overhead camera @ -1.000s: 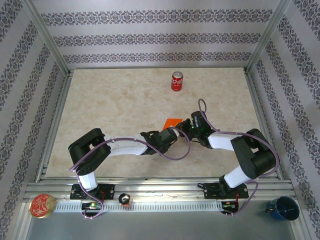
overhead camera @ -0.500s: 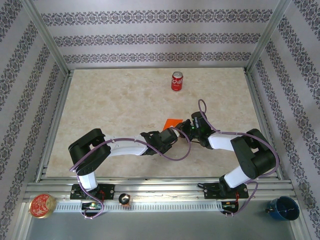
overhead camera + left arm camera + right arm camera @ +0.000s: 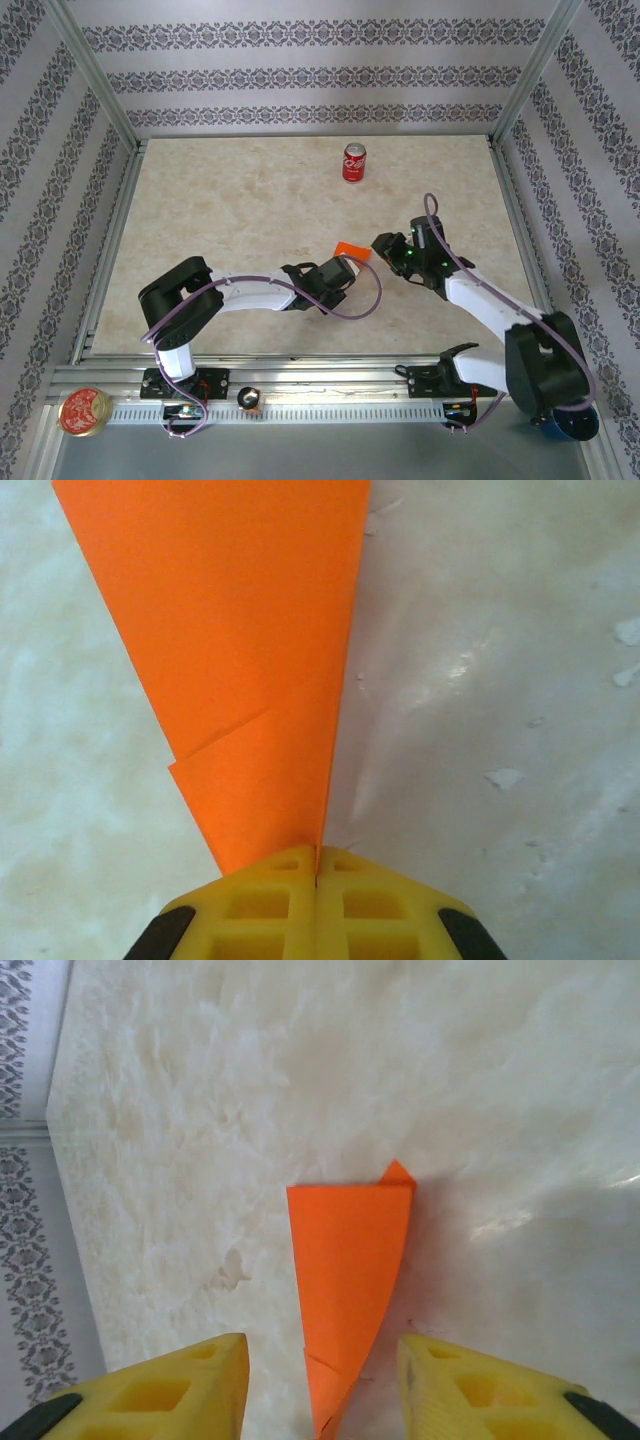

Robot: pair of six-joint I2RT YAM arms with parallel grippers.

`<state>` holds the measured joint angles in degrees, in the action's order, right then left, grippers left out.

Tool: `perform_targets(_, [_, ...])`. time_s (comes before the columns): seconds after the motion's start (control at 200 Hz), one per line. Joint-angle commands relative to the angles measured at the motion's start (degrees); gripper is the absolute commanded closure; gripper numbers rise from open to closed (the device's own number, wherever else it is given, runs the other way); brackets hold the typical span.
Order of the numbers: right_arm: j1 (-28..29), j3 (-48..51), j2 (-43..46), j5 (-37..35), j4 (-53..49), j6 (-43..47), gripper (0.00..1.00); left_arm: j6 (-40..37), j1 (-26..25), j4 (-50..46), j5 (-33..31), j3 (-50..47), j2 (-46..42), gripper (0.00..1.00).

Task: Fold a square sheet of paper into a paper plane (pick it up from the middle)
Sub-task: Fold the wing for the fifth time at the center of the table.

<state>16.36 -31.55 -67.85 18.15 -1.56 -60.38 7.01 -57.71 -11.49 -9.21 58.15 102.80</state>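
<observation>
The square sheet of paper is now folded into a slim pointed orange dart, the paper plane (image 3: 352,248). It stands on edge just above the table's middle. My left gripper (image 3: 344,264) is shut on its narrow end. In the left wrist view the yellow fingertips (image 3: 290,875) of the left gripper (image 3: 316,858) press together on the plane (image 3: 240,630), which fans out ahead. My right gripper (image 3: 381,245) is just right of the plane and open. In the right wrist view the plane (image 3: 350,1260) lies in the wide gap of the right gripper (image 3: 322,1390), touching neither finger.
A red soda can (image 3: 354,161) stands upright towards the back of the table. Metal frame rails (image 3: 520,215) and patterned walls ring the marbled tabletop (image 3: 220,210). A round tin (image 3: 84,411) and a blue cup (image 3: 566,417) sit on the near rail.
My right gripper has opened, let go of the plane and drawn back to the right with its arm. The left gripper has closed fully and still holds the plane in the same place.
</observation>
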Motion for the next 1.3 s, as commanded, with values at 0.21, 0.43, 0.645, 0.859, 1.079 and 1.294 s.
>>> perform_targets(0.21, [-3.29, 4.39, 10.44, -1.66, -3.98, 5.77, 0.51, 10.01, 5.00, 7.23, 18.52, -0.49, 1.23, 1.00])
perform_targets(0.43, [-3.55, 4.68, 8.49, 4.11, 0.25, 6.28, 0.51, 17.00, 9.98, 14.39, 30.85, -3.28, 2.45, 1.00])
perform_targets(0.645, [-3.56, 4.39, 3.71, 9.88, 3.89, 6.64, 0.52, 21.97, 12.51, 21.63, 37.72, -5.94, 3.68, 1.00])
perform_targets(0.859, [-3.08, 4.00, -0.13, 12.76, 5.96, 6.96, 0.54, 27.36, 14.44, 28.60, 41.51, -8.25, 5.05, 1.00])
perform_targets(1.079, [-1.67, 3.34, -3.95, 15.16, 6.48, 10.20, 0.69, 34.63, 15.96, 38.74, 45.52, -11.24, 6.58, 1.00])
perform_targets(1.294, [0.25, 3.51, -7.79, 16.69, 10.16, 11.51, 0.88, 39.14, 16.40, 44.42, 46.31, -13.35, 7.06, 1.00])
